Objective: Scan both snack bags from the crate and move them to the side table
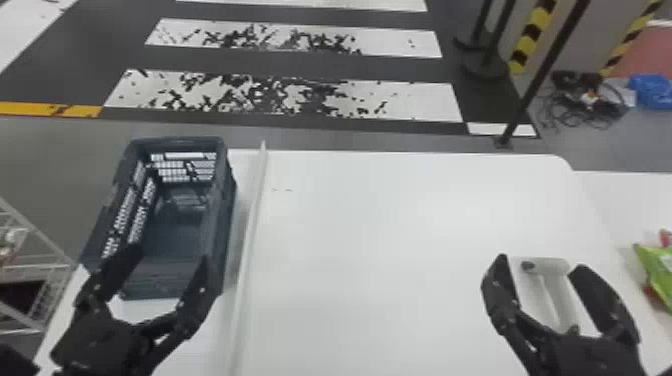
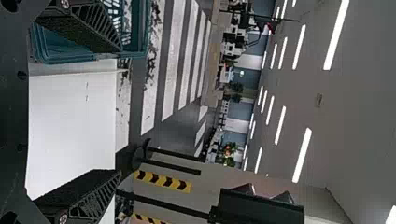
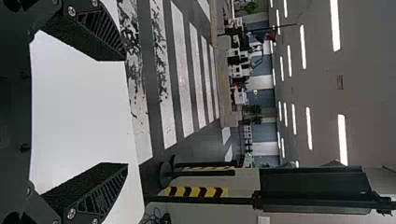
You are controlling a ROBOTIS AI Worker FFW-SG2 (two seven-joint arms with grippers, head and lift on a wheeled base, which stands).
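Beyond the white tabletop (image 1: 400,215), rounded at its far right corner, dark floor (image 1: 280,62) carries the broad white stripes of a crosswalk (image 1: 285,95) (the nearer ones are badly flaked). A yellow floor line (image 1: 30,108) runs in from the left. Black posts (image 1: 545,70) stand on the right near black-and-yellow hazard striping (image 1: 533,31), with tangled cables (image 1: 580,112) on the floor. A white wire rack (image 1: 37,231) occupies the left edge. Both wrist views show bright strip lights (image 2: 336,35) on a grey ceiling (image 2: 359,102), plus blue-grey wall panels (image 2: 243,110) and green plants (image 3: 254,110).
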